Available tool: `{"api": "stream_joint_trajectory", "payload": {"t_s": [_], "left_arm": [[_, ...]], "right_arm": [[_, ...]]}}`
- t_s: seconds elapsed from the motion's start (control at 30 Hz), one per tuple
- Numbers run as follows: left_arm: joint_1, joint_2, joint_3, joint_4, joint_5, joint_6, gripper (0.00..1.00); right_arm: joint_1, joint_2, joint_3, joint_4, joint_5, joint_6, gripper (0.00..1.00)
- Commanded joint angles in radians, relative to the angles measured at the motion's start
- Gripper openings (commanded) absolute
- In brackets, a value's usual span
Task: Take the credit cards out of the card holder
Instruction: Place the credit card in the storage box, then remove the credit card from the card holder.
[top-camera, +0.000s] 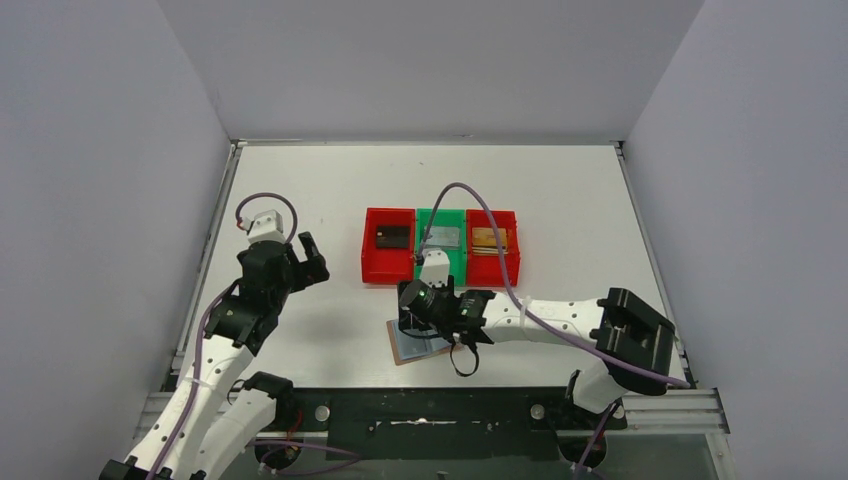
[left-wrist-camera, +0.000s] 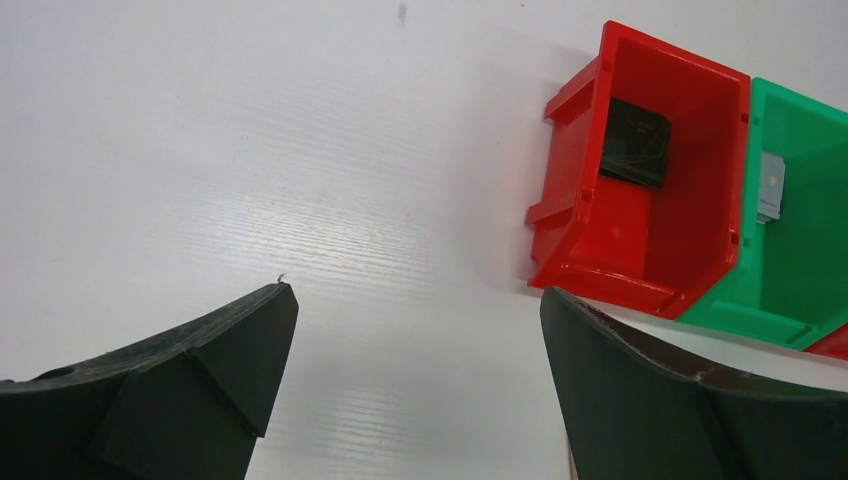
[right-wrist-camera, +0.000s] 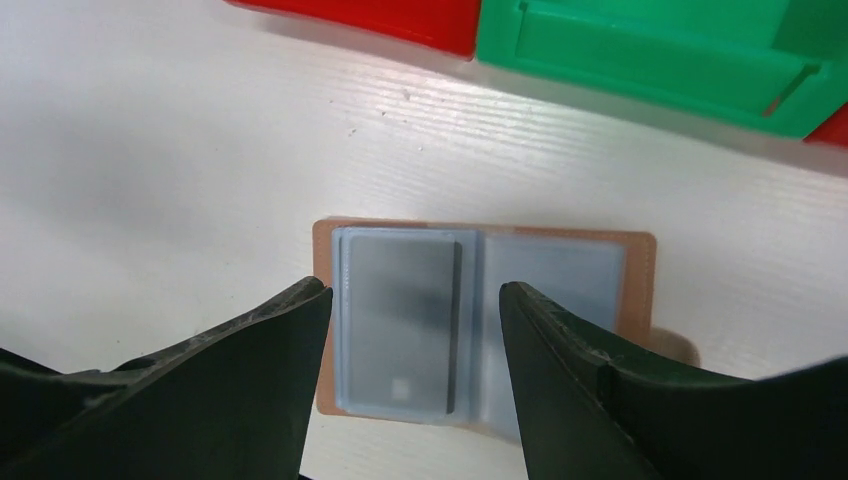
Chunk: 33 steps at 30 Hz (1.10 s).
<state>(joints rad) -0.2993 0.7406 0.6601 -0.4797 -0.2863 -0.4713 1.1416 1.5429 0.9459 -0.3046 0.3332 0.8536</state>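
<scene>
Card holder (right-wrist-camera: 560, 270) lying open and flat on the table (top-camera: 330, 180), just on the near side of the green bin (right-wrist-camera: 640, 40), grey-blue lining up, tan edge showing round it. Light blue card (right-wrist-camera: 400, 310) sitting in its left half. Right gripper (right-wrist-camera: 415, 288) hovering over that card, jaws apart, one finger on each side. Left gripper (left-wrist-camera: 417, 292) well to the left of the green bin, above bare table, jaws wide apart. Silver-grey card (top-camera: 440, 237) inside the green bin; black card (left-wrist-camera: 634, 143) in the left red bin (left-wrist-camera: 680, 230) touching its left side; gold-tan card (top-camera: 490, 238) in the right red bin (top-camera: 493, 268) touching its right.
</scene>
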Motion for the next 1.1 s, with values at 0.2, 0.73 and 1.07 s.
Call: {"api": "stream_joint_trajectory", "payload": {"t_s": [0.2, 0.73, 1.07], "left_arm": [[0.004, -0.013, 0.015, 0.012, -0.01, -0.012, 0.96], [0.004, -0.017, 0.008, 0.028, 0.024, 0.0, 0.95], [0.005, -0.008, 0.004, 0.038, 0.042, 0.002, 0.96]], "right_arm": [[0.081, 0.011, -0.001, 0.034, 0.121, 0.208, 0.62], [0.131, 0.259, 0.109, -0.113, 0.085, 0.276, 0.4], [0.125, 0.223, 0.075, -0.046, 0.074, 0.275, 0.22]]}}
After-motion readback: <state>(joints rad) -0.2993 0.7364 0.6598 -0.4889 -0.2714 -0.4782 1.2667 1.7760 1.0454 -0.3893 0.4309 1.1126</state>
